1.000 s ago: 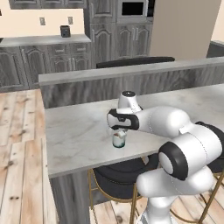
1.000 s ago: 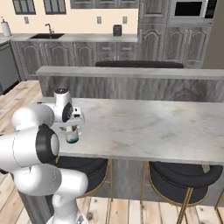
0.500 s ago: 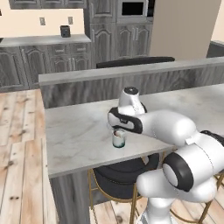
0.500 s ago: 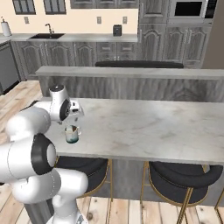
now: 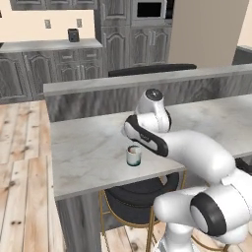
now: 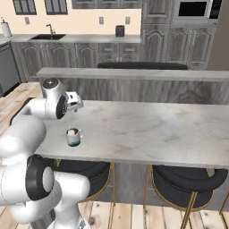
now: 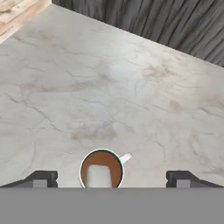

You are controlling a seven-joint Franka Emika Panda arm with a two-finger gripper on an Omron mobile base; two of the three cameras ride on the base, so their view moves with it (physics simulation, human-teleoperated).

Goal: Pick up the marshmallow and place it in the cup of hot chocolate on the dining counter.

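The cup of hot chocolate [image 5: 133, 156] [image 6: 74, 137] [image 7: 101, 169] stands near the front left of the dining counter [image 5: 88, 147] [image 6: 147, 129] [image 7: 109, 83]. The marshmallow [image 7: 98, 176] [image 6: 71, 132] floats in the brown drink, an off-white block inside the rim. My gripper [image 7: 111, 179] [image 5: 138, 136] [image 6: 74, 103] hangs above the cup, open. Its two dark fingertips [image 7: 41, 178] stand far apart on either side of the cup and touch nothing.
A raised wood-grain ledge [image 5: 147, 81] [image 6: 134, 74] runs along the far side of the counter. Black stools [image 6: 188, 176] [image 5: 133, 197] stand under the near edge. The counter's left end [image 5: 51, 147] is close to the cup. A small black toaster [image 6: 120, 30] sits on the rear kitchen counter.
The jaws have opened wide and the hand has risen off the cup. The marshmallow now lies in the drink.
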